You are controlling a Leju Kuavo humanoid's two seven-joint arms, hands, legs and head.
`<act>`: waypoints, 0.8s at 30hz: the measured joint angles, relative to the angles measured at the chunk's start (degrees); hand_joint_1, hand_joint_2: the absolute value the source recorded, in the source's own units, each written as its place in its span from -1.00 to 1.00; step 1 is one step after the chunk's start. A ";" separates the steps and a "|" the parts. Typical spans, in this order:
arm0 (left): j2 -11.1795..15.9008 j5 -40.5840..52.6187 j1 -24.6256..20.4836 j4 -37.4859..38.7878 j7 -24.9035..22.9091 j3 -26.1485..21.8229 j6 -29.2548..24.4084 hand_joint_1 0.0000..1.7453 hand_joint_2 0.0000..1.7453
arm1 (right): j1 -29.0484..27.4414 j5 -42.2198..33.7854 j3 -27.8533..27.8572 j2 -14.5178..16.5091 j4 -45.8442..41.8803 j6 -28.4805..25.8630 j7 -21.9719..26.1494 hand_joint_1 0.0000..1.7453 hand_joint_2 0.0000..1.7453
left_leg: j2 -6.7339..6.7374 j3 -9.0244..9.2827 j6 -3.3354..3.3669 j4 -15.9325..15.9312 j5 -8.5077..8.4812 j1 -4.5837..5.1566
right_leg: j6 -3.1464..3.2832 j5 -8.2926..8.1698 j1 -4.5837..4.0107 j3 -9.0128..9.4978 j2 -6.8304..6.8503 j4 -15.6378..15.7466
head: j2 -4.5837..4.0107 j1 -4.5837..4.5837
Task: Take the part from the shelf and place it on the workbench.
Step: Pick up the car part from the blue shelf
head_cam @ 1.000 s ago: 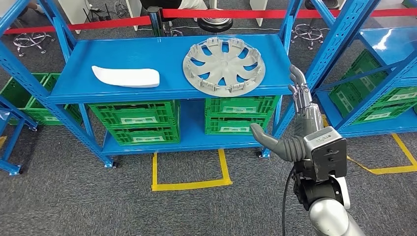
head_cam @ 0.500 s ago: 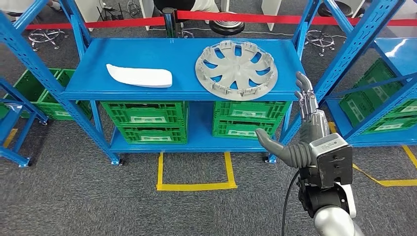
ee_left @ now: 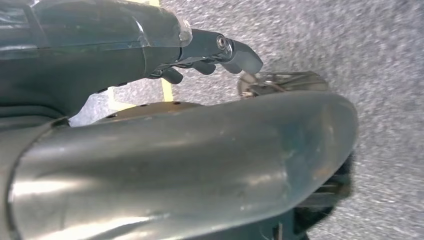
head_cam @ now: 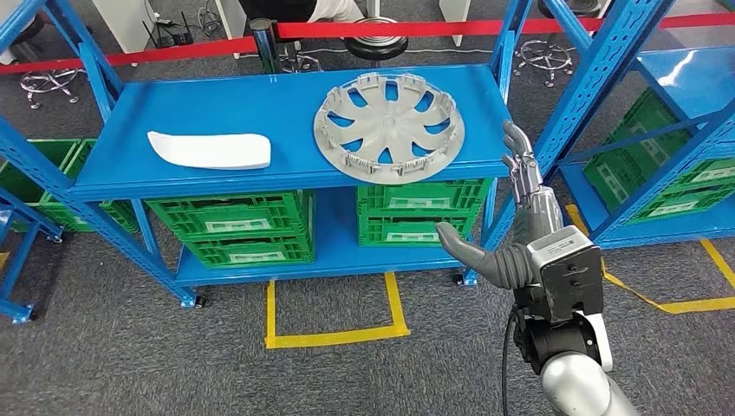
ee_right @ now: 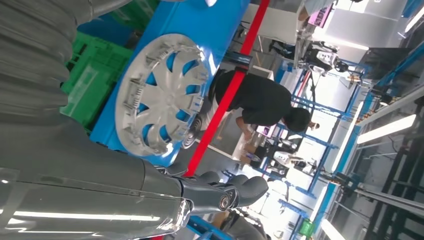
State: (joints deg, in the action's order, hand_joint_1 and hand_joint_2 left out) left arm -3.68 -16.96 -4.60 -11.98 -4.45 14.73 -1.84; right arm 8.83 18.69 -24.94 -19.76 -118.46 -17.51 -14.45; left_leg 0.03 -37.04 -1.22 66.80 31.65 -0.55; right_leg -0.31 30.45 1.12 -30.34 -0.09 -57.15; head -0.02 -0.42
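A grey wheel cover [head_cam: 388,127] lies flat on the right half of the blue shelf's top board [head_cam: 260,95], its rim reaching the front edge. A white curved part [head_cam: 210,150] lies on the left half. My right hand [head_cam: 518,230] is raised in front of the shelf's right post, fingers stretched up and thumb spread, holding nothing; it is to the right of the wheel cover and apart from it. The right wrist view shows the wheel cover [ee_right: 162,95] beyond my fingers [ee_right: 225,192]. My left hand [ee_left: 210,47] hangs over the carpet, holding nothing.
Green crates [head_cam: 234,227] fill the lower shelf, with more [head_cam: 416,212] under the wheel cover. A yellow square [head_cam: 334,334] marks the carpet in front. A second blue rack [head_cam: 685,78] stands at the right. Red barrier tape [head_cam: 390,30] runs behind; a person [ee_right: 260,100] bends over past it.
The whole picture has swung sideways, so the camera moved, not the shelf. My right hand stays raised and empty near the shelf's right front post.
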 joint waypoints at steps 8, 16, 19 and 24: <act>0.11 0.05 0.01 0.11 0.13 0.26 -0.14 -1.00 -1.00 | 0.09 -0.05 0.09 -0.01 0.02 -0.18 0.00 -1.00 1.00 | -0.01 3.50 2.24 -7.50 -1.56 0.05 | -2.21 3.01 -0.15 -0.43 -0.09 -3.05 | 0.00 0.66; 0.01 0.24 -0.06 0.13 -0.45 0.62 -0.72 -1.00 -1.00 | -0.52 -0.14 0.12 -0.04 0.09 -0.31 0.00 -1.00 1.00 | 0.03 5.98 3.42 -7.60 0.37 1.30 | 0.00 -1.17 -1.07 -6.35 -0.11 -7.60 | 0.00 3.03; -0.22 0.30 -0.20 0.14 -0.55 0.85 -0.74 -1.00 -1.00 | -0.55 -0.14 0.14 -0.11 -0.01 -0.38 0.00 -1.00 1.00 | 0.02 6.10 3.06 -7.60 0.88 1.26 | 1.04 -2.41 -1.79 -4.08 0.01 -2.57 | 0.00 2.95; -0.27 0.39 -0.20 0.15 -0.62 0.97 -0.73 -1.00 -1.00 | -0.69 -0.14 0.13 -0.07 -0.03 -0.43 0.00 -1.00 1.00 | 0.08 6.13 3.01 -7.69 1.05 1.16 | -0.62 -1.90 -1.73 -3.69 -0.01 -1.57 | 0.00 2.71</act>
State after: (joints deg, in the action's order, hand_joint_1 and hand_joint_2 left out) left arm -3.95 -16.57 -4.80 -11.82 -5.08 15.69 -2.56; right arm 8.14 18.55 -24.81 -19.82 -118.49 -17.94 -14.45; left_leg 0.11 -30.91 1.79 59.12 32.70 0.60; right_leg -0.93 28.55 -0.61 -34.03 -0.10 -58.72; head -0.02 2.30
